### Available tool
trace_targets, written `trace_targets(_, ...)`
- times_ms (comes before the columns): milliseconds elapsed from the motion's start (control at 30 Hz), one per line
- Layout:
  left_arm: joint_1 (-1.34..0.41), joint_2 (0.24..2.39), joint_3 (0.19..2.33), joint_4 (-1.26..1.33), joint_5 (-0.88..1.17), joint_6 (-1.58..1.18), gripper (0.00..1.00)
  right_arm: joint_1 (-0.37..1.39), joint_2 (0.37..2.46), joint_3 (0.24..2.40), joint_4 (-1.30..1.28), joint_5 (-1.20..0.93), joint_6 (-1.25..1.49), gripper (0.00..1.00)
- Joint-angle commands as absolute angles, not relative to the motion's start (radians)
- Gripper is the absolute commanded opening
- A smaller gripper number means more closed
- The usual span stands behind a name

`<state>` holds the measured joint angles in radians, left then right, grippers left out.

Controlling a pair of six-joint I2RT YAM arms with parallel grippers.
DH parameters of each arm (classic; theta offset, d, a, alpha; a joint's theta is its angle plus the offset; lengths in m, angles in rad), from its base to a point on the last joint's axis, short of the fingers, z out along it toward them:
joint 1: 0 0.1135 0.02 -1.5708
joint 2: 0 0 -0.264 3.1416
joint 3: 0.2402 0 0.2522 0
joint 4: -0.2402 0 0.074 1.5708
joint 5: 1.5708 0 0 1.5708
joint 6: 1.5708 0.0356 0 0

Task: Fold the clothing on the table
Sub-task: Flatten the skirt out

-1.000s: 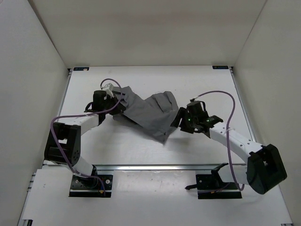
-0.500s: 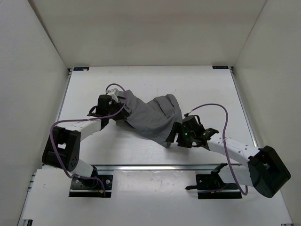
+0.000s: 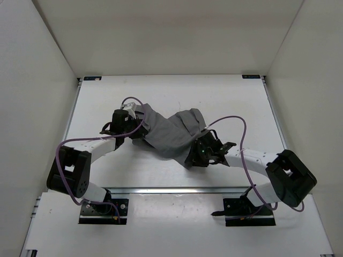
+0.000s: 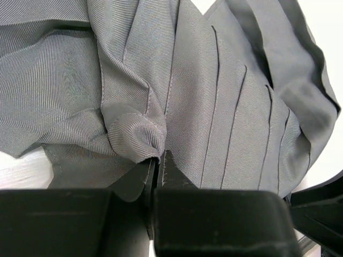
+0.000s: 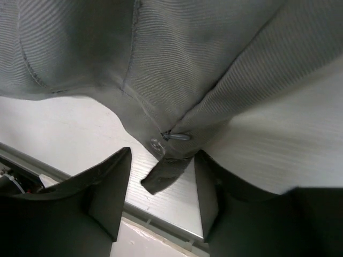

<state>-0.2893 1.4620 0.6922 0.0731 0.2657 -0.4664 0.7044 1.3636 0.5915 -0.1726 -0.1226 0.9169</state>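
I see clothing [image 3: 171, 131] bunched, wrinkled, near middle of surface [image 3: 230, 99], stretched between both arms. Left fingers [image 4: 158, 170] closed, pinching fold at clothing's 9 o'clock edge. Right fingers [image 3: 193, 157] at its 5 o'clock corner, standing apart. Corner with button [image 5: 157, 144] hangs down between them, not clamped. Surface rail shows just below that corner.

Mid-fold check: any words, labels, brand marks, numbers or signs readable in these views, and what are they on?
No readable text in any view.
The clothing: plain grey fabric, no tag or print showing.
The button at its corner: too small and blurred to tell whether it bears any marking.
The table: bare white, no label or number.
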Motion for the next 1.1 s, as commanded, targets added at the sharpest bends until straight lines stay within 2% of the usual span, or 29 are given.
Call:
trace_targets(0, -0.29, 1.405, 0.68, 0.074, 0.276, -0.454, 0.01, 0.722, 1.407, 0.644, -0.15, -0.112, 0.92, 0.41)
trace_targets(133, -0.285, 1.401, 0.678, 0.066, 0.273, -0.446, 0.06, 0.719, 1.433, 0.652, -0.146, -0.118, 0.923, 0.03)
trace_targets(200, -0.278, 1.402, 0.676, 0.064, 0.273, -0.433, 0.12, 0.715, 1.424, 0.655, -0.141, -0.12, 0.919, 0.0)
trace_targets(333, -0.264, 1.404, 0.676, 0.066, 0.275, -0.433, 0.33, 0.701, 1.405, 0.667, -0.182, -0.117, 0.896, 0.0)
trace_targets(467, -0.241, 1.404, 0.673, 0.064, 0.273, -0.433, 0.46, 0.683, 1.371, 0.65, -0.19, -0.132, 0.893, 0.0)
trace_targets(633, -0.216, 1.414, 0.678, 0.084, 0.279, -0.451, 0.47, 0.678, 1.356, 0.637, -0.199, -0.147, 0.888, 0.0)
trace_targets(667, -0.219, 1.425, 0.684, 0.087, 0.281, -0.453, 0.46, 0.681, 1.362, 0.635, -0.198, -0.147, 0.888, 0.0)
trace_targets(733, -0.21, 1.431, 0.695, 0.086, 0.287, -0.451, 0.37, 0.678, 1.365, 0.637, -0.195, -0.153, 0.887, 0.0)
trace_targets(833, -0.21, 1.454, 0.718, 0.083, 0.288, -0.462, 0.05, 0.673, 1.367, 0.637, -0.189, -0.155, 0.884, 0.0)
trace_targets(867, -0.212, 1.457, 0.719, 0.077, 0.294, -0.463, 0.01, 0.67, 1.376, 0.638, -0.19, -0.155, 0.885, 0.0)
trace_targets(1067, -0.225, 1.424, 0.761, 0.014, 0.31, -0.446, 0.0, 0.58, 1.312, 0.704, -0.279, -0.155, 0.807, 0.0)
